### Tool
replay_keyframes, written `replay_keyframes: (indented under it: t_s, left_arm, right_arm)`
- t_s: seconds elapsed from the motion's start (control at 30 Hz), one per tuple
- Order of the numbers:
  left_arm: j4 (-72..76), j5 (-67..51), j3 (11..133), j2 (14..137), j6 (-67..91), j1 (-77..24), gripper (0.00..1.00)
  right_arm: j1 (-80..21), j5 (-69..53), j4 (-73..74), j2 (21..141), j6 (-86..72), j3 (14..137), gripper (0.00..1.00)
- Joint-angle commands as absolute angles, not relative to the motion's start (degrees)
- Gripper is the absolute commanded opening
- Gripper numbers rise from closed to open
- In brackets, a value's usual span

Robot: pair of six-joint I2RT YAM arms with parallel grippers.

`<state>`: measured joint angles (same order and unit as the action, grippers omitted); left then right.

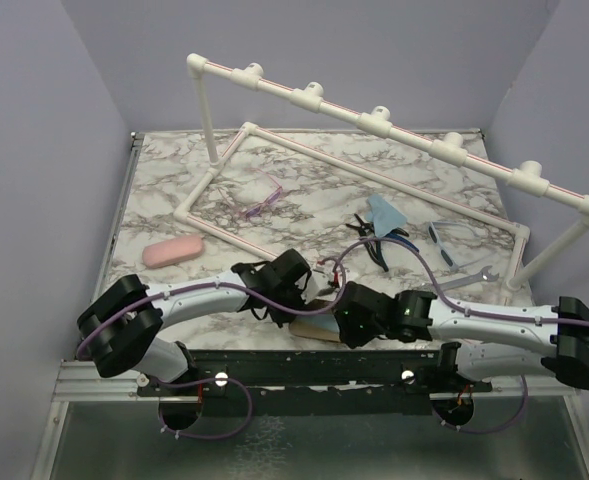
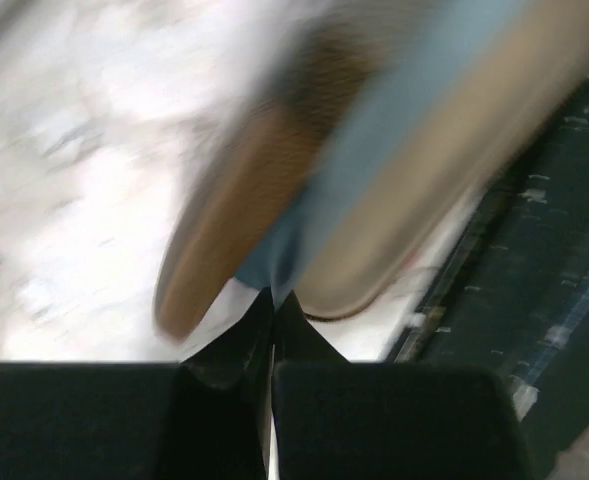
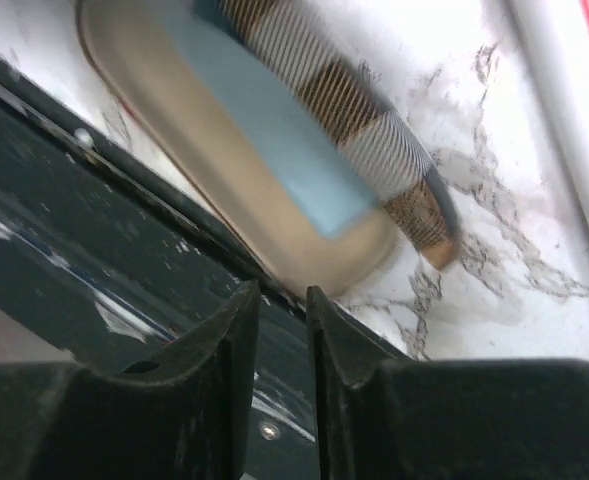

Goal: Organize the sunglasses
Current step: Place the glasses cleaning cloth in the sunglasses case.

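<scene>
Marble table [image 1: 174,190] bearing a white pipe frame [image 1: 374,120]. Pink-purple sunglasses [image 1: 260,200] lie inside the frame's left corner, long axis slanting up towards its far rail. Blue sunglasses [image 1: 444,242] lie near its right foot, slanting the opposite way. Both are thin-framed and pale-lensed, and only the top view shows them. Wrist views show an open plaid case [image 3: 364,130], with the left gripper [image 2: 272,300] pressed closed at its blue lining and the right gripper [image 3: 282,300] narrowly parted.

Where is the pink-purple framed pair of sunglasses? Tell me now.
In the top external view, the thin pink-purple framed sunglasses lie on the marble table, left of centre towards the rear, just inside the white pipe frame and beyond the oblong pink case.
</scene>
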<state>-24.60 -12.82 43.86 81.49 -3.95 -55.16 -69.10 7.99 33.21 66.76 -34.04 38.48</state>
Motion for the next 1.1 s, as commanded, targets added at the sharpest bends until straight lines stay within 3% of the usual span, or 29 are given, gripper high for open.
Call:
replay_keyframes:
  t_s: [0.0,0.37,0.77,1.07]
  left_arm:
    - [-20.21,-27.01,44.03,78.87,-21.71,-64.11,0.0]
    - [-20.08,-25.76,44.12,79.59,-21.8,-64.51,0.0]
    - [-20.77,-27.32,44.31,81.39,-20.47,-64.51,0.0]
    - [-21.79,-25.7,43.88,81.04,-20.18,-64.44,0.0]
  right_arm:
    - [-66.89,11.69,25.59,64.31,-39.38,38.52,0.31]
    - [-64.34,20.58,24.88,58.02,-41.16,36.78,0.44]
    - [-49.83,11.01,22.17,57.12,-36.77,35.26,0.48]
    - [-49.48,6.58,19.88,61.57,-36.23,33.64,0.5]
